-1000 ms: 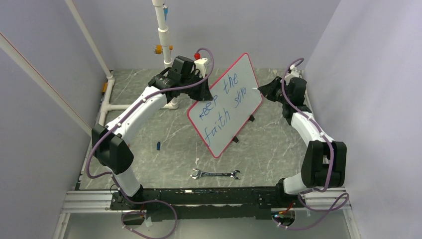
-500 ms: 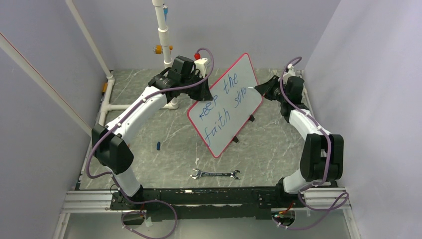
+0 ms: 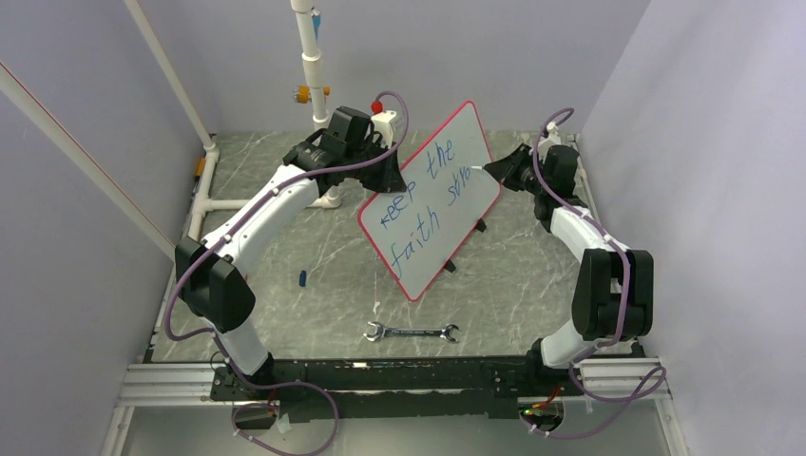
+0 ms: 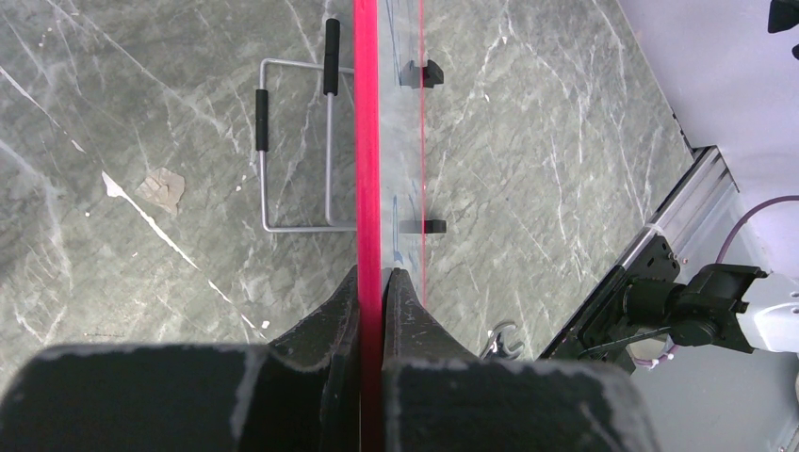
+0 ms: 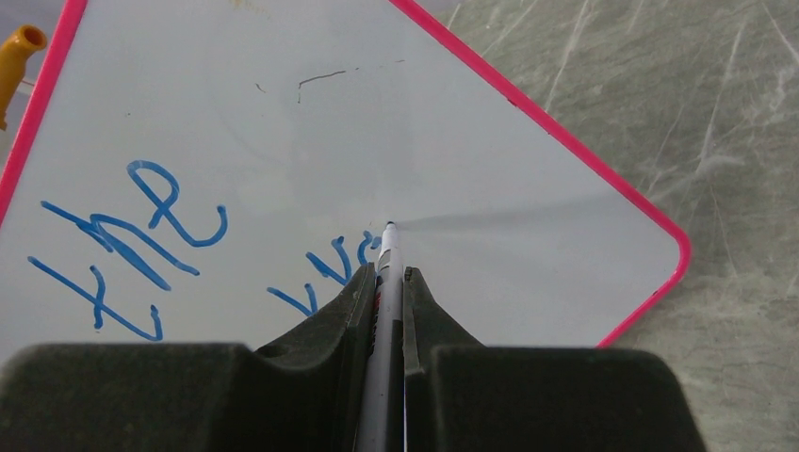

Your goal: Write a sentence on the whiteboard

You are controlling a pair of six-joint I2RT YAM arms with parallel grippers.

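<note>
The whiteboard [image 3: 447, 223] with a red-pink rim stands tilted at the table's middle. The sentence [image 3: 423, 190] in blue reads "keep the faith stro". My left gripper [image 3: 388, 176] is shut on the board's upper left rim [image 4: 367, 188], seen edge-on in the left wrist view. My right gripper [image 3: 502, 172] is shut on a white marker [image 5: 384, 273]. The marker's tip [image 5: 390, 225] touches the board [image 5: 471, 122] just right of the last blue letters [image 5: 330, 268]. The word "the" [image 5: 132, 235] shows to the left.
A steel wrench [image 3: 411, 332] lies near the front edge. A small blue cap [image 3: 302, 278] lies left of the board. The wire stand [image 4: 292, 151] and black clips [image 4: 421, 72] hold the board. A white pipe [image 3: 312, 66] rises at the back.
My right arm has shifted slightly left toward the board, and the marker tip has moved along the end of the last word. The left arm and board have not moved.
</note>
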